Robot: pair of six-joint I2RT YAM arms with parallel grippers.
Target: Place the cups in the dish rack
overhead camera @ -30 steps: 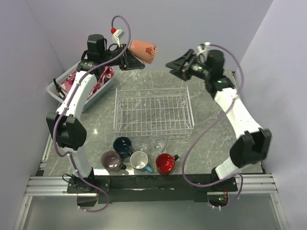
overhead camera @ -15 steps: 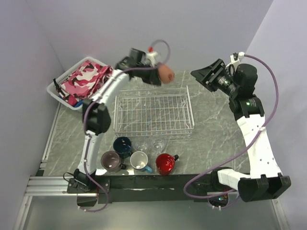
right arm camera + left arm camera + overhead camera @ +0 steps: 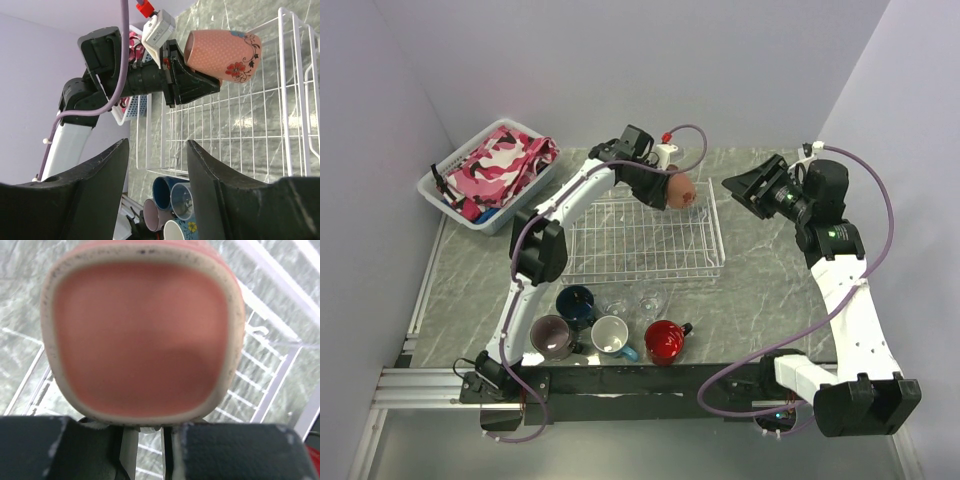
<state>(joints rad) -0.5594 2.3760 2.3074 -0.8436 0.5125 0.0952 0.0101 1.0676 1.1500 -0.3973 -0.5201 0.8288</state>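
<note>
Left arm has swung across from the far left of the dish rack (image 3: 620,240) and now reaches over the rack's far right corner. It has carried the salmon mug (image 3: 682,192) along. Right arm has pulled back to the right of the rack.

- Left claw (image 3: 665,189): clamped on the salmon mug near one end. The mug is tipped on its side and shows a red flower print in the right wrist view. It is held up over the rack wires at the far right corner. Whether it touches the wires, cannot tell.
- Left wrist view: blurred salmon mug fills most of the picture, with white rack wires behind it.
- Right claw (image 3: 157,150): fingers apart, nothing between them. It hangs in the air just right of the rack, pointed toward the mug.
- Rack: sits on the grey marbled surface (image 3: 760,270), with no cup resting in it.
- Near side of the rack, on the surface: navy mug (image 3: 576,300) and two clear glasses (image 3: 615,300) (image 3: 651,299) just beside the rack edge. Nearer still are the mauve mug (image 3: 552,336), light blue mug (image 3: 610,335) and red mug (image 3: 663,341).
- Far left of the rack: white basket (image 3: 440,185) holding pink cloth (image 3: 500,160).
</note>
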